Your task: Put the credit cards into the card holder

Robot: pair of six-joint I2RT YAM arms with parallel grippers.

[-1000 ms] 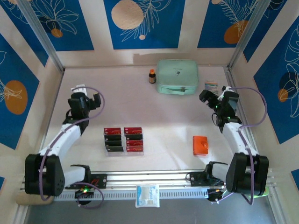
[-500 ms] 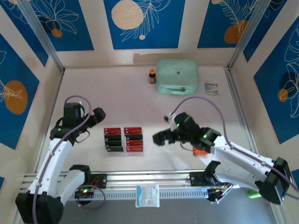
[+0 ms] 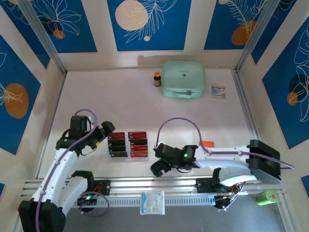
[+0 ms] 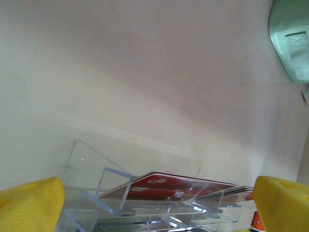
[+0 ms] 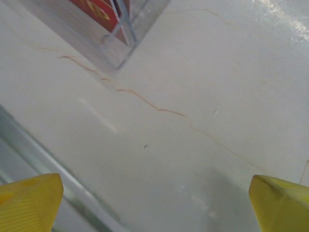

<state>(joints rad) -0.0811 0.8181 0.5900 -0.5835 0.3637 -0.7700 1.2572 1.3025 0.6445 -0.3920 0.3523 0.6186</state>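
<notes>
White arms (image 3: 59, 163); purple cables (image 3: 178, 119) (yellow fingertips (image 4: 29, 203))

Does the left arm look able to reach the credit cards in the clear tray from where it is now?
Probably yes: the left end effector hangs open just beside the clear tray, and nothing covers the credit cards in it.

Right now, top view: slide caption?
Left gripper and right gripper, both open, flank the clear tray of credit cards; card holder partly hidden.
</notes>
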